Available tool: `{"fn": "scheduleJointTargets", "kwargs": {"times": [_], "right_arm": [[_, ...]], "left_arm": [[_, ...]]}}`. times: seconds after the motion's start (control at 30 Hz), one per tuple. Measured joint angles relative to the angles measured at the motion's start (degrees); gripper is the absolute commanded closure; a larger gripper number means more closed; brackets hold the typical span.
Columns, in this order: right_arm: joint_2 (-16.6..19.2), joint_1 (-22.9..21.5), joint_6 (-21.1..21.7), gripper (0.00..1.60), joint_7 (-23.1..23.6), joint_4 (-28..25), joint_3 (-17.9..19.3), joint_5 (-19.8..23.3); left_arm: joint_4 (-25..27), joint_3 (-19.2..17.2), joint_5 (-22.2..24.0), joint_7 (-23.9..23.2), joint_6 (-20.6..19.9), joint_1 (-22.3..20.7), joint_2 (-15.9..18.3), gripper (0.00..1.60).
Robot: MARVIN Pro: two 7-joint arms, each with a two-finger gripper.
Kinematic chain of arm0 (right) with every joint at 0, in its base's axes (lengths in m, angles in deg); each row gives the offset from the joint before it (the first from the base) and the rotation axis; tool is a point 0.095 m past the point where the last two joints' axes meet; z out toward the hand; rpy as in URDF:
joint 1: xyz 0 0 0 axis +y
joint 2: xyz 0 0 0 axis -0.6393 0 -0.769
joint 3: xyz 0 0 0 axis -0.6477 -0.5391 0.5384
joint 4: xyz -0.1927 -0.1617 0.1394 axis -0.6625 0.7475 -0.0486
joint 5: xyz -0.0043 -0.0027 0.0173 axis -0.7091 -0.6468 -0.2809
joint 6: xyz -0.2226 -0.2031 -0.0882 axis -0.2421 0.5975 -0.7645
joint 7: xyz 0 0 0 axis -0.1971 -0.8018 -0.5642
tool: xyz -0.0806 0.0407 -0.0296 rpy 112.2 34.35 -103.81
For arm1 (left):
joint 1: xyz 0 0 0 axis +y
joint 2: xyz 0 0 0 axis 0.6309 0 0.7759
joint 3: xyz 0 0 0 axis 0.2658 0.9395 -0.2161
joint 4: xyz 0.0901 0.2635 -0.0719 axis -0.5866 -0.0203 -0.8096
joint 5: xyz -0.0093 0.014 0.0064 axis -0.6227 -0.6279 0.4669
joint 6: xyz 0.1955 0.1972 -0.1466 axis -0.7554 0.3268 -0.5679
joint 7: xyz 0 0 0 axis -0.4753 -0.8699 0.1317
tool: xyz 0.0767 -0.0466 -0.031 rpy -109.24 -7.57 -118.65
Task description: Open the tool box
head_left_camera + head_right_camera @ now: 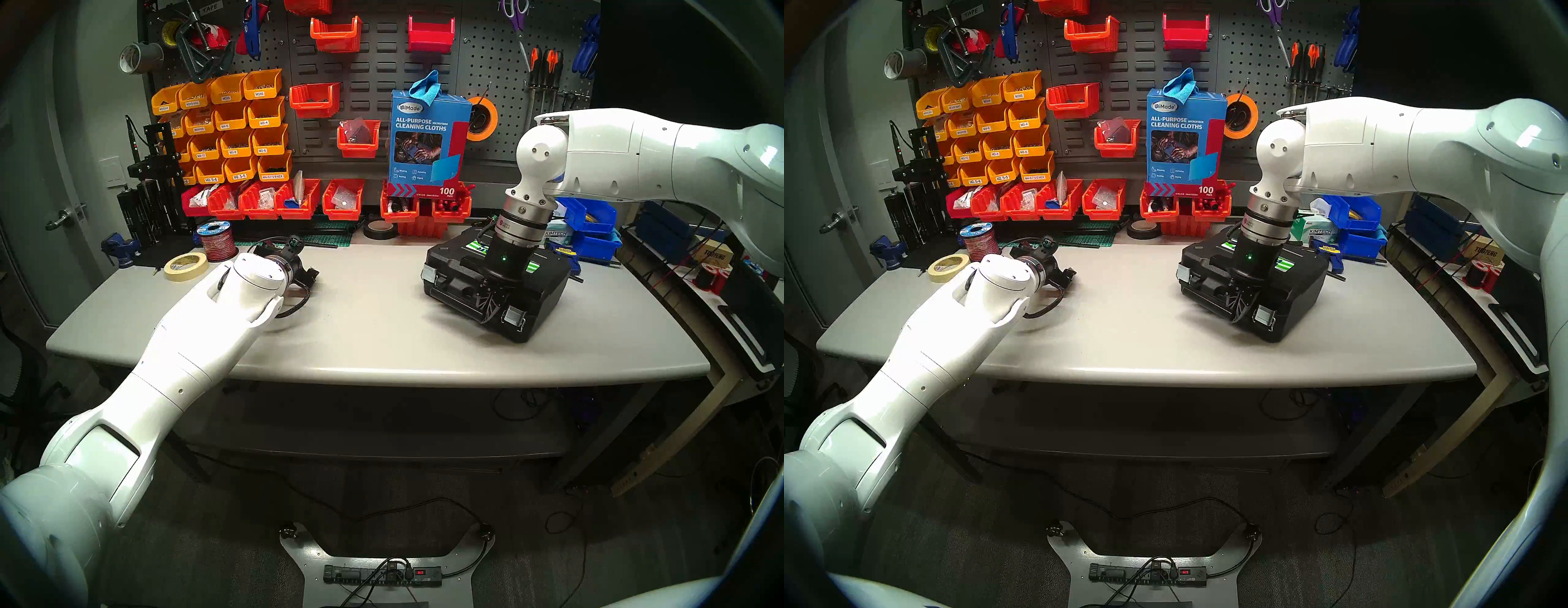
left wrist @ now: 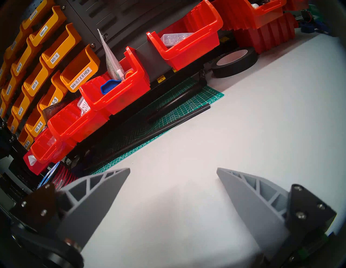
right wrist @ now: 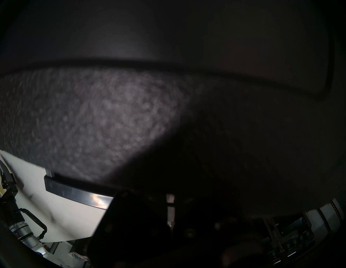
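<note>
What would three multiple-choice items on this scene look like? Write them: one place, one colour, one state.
1. Where is the tool box? A on the floor; B on the table, robot's right; C hung on the pegboard.
2. What colour is the cloths box? A yellow; B green; C blue.
3. How is the left gripper? A open, empty; B shut on tape; C shut on a bin.
Key: B, it rests on the tabletop at the right; C, its faces are blue; A, its fingers stand apart over bare table.

The left gripper [image 2: 173, 172] hangs wide open over bare grey table [image 2: 243, 149], red bins [image 2: 116, 93] (orange ones behind) beyond.
</note>
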Motion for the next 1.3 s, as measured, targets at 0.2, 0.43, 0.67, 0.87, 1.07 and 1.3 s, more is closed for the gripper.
{"fn": "scheduleJointTargets", "kwargs": {"times": [0.2,0.43,0.67,0.87,1.07,1.3], "right_arm": [[-2.6,-1.0,2.7,1.6,2.8,-0.4,-2.0,0.7],[-5.8,-2.8,6.4,1.6,6.6,-2.2,-4.9,1.8],[-8.6,-4.8,10.3,1.6,10.5,-4.5,-7.6,3.1],[-11.0,-7.0,13.6,1.6,13.9,-6.9,-10.4,3.7],[-12.9,-9.3,16.3,1.6,16.8,-8.4,-14.4,4.1],[-15.1,-11.5,18.5,0.89,18.9,-8.2,-20.7,5.4]], "left_arm": [[0.0,0.0,-0.1,-0.1,0.0,0.0,0.0,0.0],[0.0,0.0,-0.1,-0.1,0.0,0.0,-0.1,0.0],[0.0,-0.1,-0.2,-0.2,0.0,0.0,-0.1,0.0],[0.0,-0.1,-0.3,-0.2,0.0,0.0,-0.1,0.0],[0.0,-0.1,-0.3,-0.2,0.0,0.0,-0.1,0.0],[0.0,-0.1,-0.4,-0.3,0.0,0.0,-0.1,0.0]]}}
